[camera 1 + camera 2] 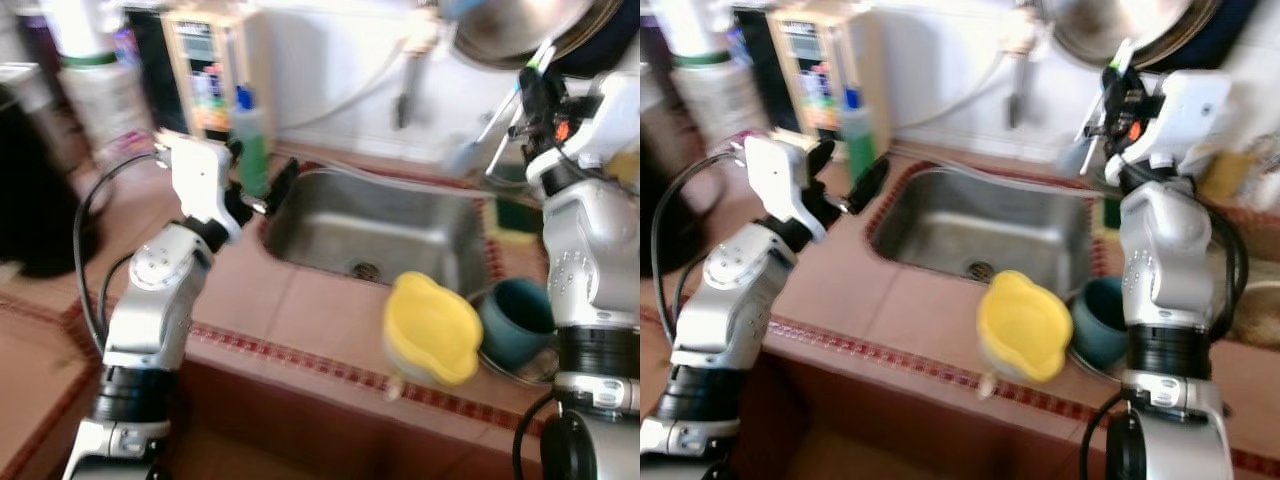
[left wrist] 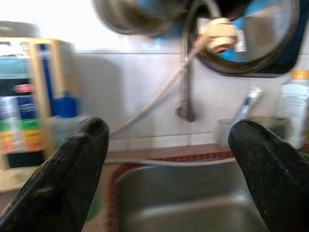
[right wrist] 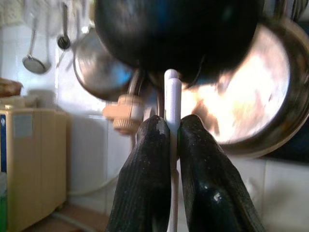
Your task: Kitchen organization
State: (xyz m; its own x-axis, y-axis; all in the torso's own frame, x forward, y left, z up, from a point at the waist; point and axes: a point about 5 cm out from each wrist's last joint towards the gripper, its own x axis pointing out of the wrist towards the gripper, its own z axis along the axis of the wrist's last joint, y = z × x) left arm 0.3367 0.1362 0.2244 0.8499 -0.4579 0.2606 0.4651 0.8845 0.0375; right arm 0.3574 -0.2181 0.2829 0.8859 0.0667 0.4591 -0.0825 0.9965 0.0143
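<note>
Two thin white sticks are pinched between the right gripper [image 3: 174, 133]'s closed fingers, raised at about one o'clock of the sink [image 1: 380, 235]. They aren't stowed yet. A yellow jug [image 1: 432, 330] and teal cup [image 1: 515, 318] wait at five o'clock on the counter [image 1: 250, 300]. The left gripper [image 2: 169, 145] hovers spread wide at nine o'clock, forearm angled upward.
</note>
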